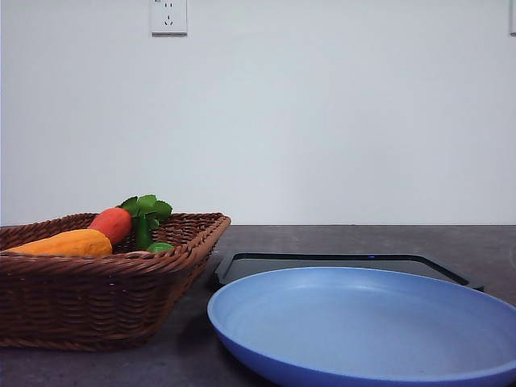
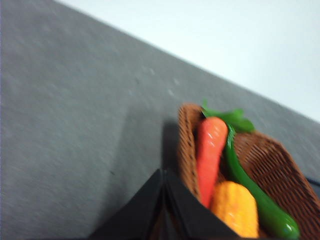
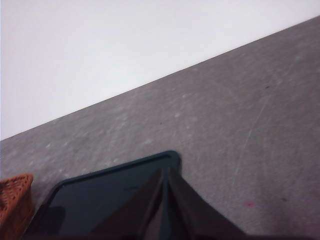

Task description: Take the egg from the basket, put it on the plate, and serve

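While both grippers (image 2: 163, 175) (image 3: 165, 172) sit clenched, basket (image 1: 97, 302) rim nears plate (image 1: 242, 339) — small gap.

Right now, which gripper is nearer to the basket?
Left. The left gripper hangs just beside the basket, near its rim. The right gripper is short of the black tray, with the basket's corner off to one side.

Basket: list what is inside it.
The basket holds an orange vegetable, a red one and green leafy pieces. Its wall hides the floor; no egg is visible.
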